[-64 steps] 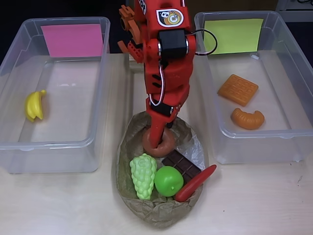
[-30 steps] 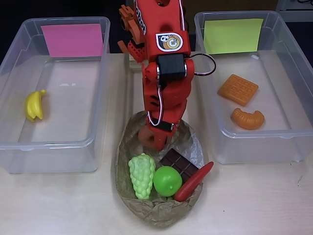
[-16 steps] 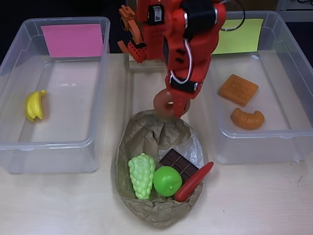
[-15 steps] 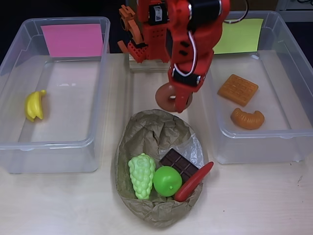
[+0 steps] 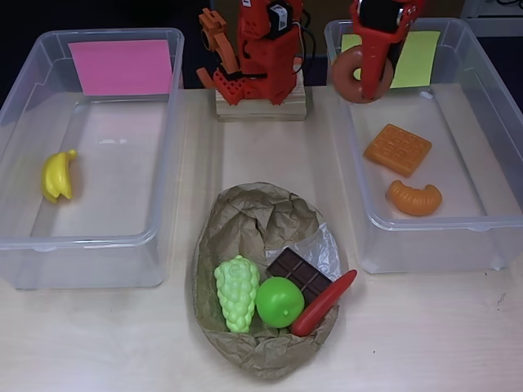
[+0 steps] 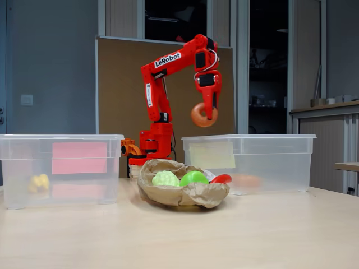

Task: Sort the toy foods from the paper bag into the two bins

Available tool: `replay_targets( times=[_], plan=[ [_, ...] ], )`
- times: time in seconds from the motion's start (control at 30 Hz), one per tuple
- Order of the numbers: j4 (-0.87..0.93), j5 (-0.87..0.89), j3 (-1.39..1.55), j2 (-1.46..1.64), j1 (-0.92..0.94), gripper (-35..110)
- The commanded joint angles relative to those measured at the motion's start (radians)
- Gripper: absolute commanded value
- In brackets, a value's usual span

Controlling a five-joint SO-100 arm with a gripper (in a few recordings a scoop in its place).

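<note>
Overhead view has your gripper (image 5: pixel 369 82) pinching the donut (image 5: pixel 354 73) above the right bin (image 5: pixel 490 224)'s back-left corner; judge clearance below, then release.

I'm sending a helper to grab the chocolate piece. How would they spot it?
Find the crumpled brown paper bag on the table between the two clear plastic bins. Inside it, the dark brown rectangular chocolate bar lies between the round green apple and the bag's clear window patch. It alone is flat, dark and scored into squares.

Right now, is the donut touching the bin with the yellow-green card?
Apart. The fixed view shows the donut, held by the gripper, hanging clear above the bin's rim.
</note>
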Motion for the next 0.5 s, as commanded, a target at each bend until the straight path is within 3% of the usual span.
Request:
replay_targets(
  times=[0.0, 0.33, 0.47],
  plan=[
    [-0.114, 0.166, 0.052, 0.029, -0.100, 14],
    [-0.632, 0.229, 0.367, 0.006, -0.206, 25],
    [-0.686, 0.179, 0.411, 0.023, -0.193, 26]
  ],
)
